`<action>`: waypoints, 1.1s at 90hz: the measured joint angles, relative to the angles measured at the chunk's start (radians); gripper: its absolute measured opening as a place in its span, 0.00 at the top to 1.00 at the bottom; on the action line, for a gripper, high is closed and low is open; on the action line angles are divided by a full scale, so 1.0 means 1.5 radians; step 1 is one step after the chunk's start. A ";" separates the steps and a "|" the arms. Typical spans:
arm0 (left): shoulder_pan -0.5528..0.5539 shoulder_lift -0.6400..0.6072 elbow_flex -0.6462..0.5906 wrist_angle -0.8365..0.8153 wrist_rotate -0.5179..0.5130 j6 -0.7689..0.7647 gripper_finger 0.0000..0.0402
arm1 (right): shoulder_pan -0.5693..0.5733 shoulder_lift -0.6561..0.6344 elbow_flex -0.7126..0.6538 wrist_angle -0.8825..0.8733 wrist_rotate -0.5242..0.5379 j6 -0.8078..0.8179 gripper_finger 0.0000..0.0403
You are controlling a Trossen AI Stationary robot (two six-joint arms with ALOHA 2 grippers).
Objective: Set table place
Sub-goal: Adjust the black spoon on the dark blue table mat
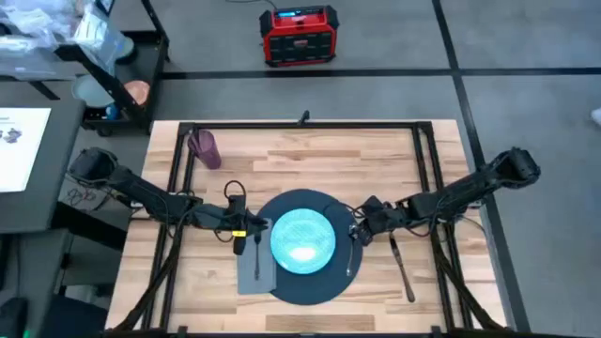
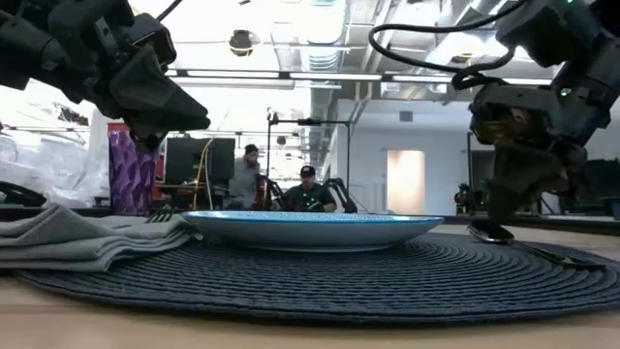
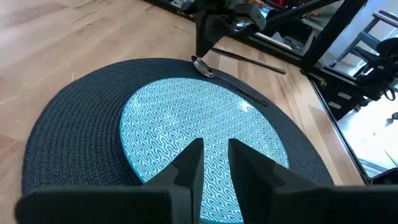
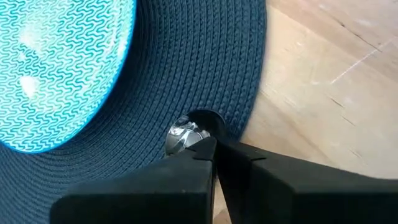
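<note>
The round dark mat [image 1: 302,282], the place, lies on the wooden table [image 1: 376,160], with a light blue patterned plate [image 1: 302,239] on its middle. A spoon [image 3: 202,65] lies on the mat's right part, bowl toward the far edge. My right gripper [image 4: 216,148] is shut and points down right at the spoon's bowl [image 4: 185,132]. My left gripper [image 3: 214,163] hovers over the plate's left rim, slightly open with nothing between its fingers. A grey napkin [image 1: 254,270] lies at the mat's left edge with a fork [image 2: 160,218] on it. My right gripper comes from above with shut fingertips [image 2: 506,218] at the spoon's bowl [image 3: 202,65], which rests on the mat. I cannot tell whether the fingertips touch the bowl or stand just over it.
A knife [image 1: 402,268] lies on the bare wood right of the mat. A purple cup [image 1: 204,148] stands at the far left of the table. The black rail frame [image 1: 300,125] runs along the edges. Bare wood lies at the far side.
</note>
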 joint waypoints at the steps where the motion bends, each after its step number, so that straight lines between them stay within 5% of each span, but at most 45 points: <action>1: 0.000 0.000 0.000 0.000 0.000 0.000 0.86 | 0.000 0.000 0.000 -0.001 0.000 0.000 1.00; 44: 0.000 0.000 0.000 -0.017 0.001 -0.002 0.86 | 0.037 0.001 0.000 -0.052 0.056 0.068 1.00; 99: 0.000 0.000 0.000 -0.015 0.001 -0.005 0.86 | 0.009 0.084 0.000 0.075 0.022 0.031 1.00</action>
